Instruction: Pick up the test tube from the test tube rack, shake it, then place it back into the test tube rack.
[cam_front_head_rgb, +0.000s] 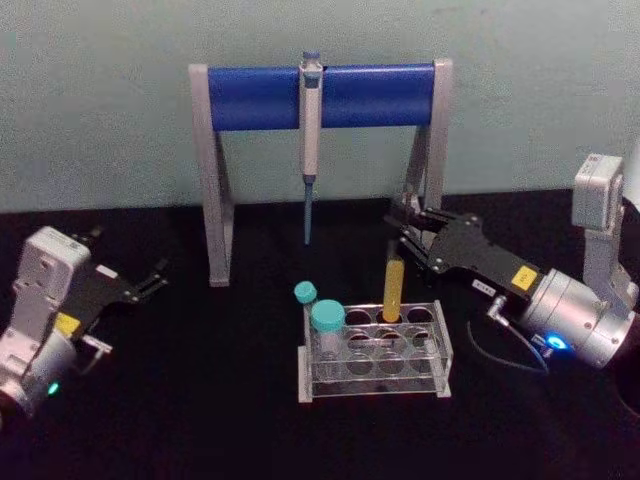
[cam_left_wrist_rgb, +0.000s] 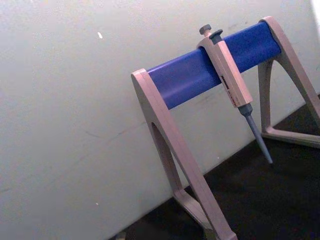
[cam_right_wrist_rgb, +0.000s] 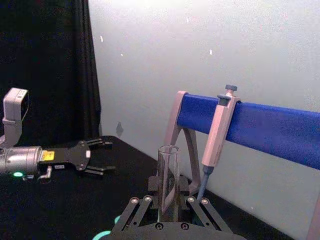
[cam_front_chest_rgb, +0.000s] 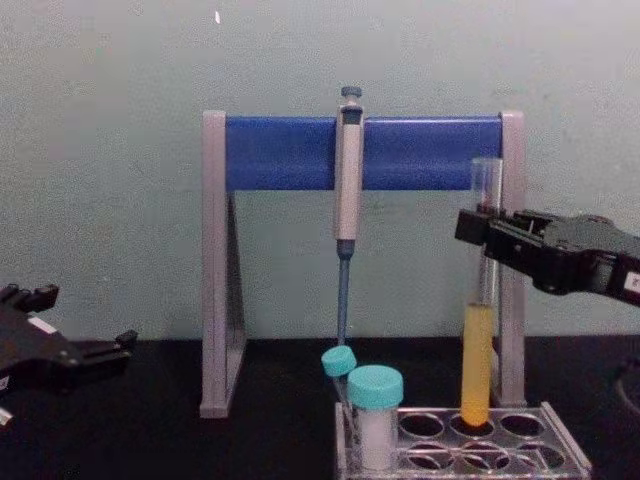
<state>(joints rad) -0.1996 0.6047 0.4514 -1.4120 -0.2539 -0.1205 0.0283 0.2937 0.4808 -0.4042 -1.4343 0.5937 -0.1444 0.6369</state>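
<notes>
The test tube (cam_front_chest_rgb: 478, 370) is held upright just over a back hole of the test tube rack (cam_front_chest_rgb: 563, 452), its yellow liquid in the lower part, its foot clear of the hole. The right hand (cam_front_chest_rgb: 485, 235) comes in from the right side and holds the clear upper glass, well above the liquid. In the right wrist view its fingers (cam_right_wrist_rgb: 153, 186) lie against the tube on both sides, so the hand looks clamped on it. This high grip probably keeps the fingers away from the teal-capped vials (cam_front_chest_rgb: 375, 400) and allows a straight lift. The left hand (cam_front_head_rgb: 150, 280) rests low over the desk (cam_front_head_rgb: 200, 400) on the left, fingers apart, idle
</notes>
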